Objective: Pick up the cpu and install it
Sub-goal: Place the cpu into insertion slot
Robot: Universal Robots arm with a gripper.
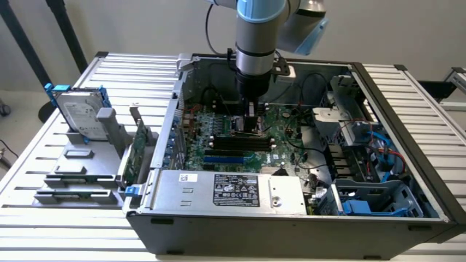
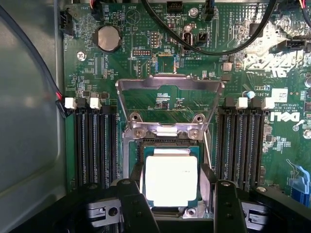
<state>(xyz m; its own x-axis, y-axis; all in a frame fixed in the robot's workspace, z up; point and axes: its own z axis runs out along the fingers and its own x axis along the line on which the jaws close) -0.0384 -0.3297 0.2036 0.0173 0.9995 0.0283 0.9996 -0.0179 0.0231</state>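
The small square silver-grey metal cpu [image 2: 171, 180] lay in the socket [image 2: 167, 144] on the green motherboard [image 2: 131, 34] (inside the open grey computer case [image 1: 291, 229]), between two banks of black memory slots [image 2: 95, 145].

Silver-grey cpu [image 2: 171, 180], green motherboard [image 2: 194, 63], black memory slots [image 2: 95, 145], blue drive brackets [image 1: 51, 91].

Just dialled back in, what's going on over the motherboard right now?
The arm's gripper hangs low over the motherboard inside the open computer case. The cpu lies flat in its socket, and the socket's metal retaining frame is flipped up. The open fingers stand on either side of the chip. I cannot tell whether they touch it.
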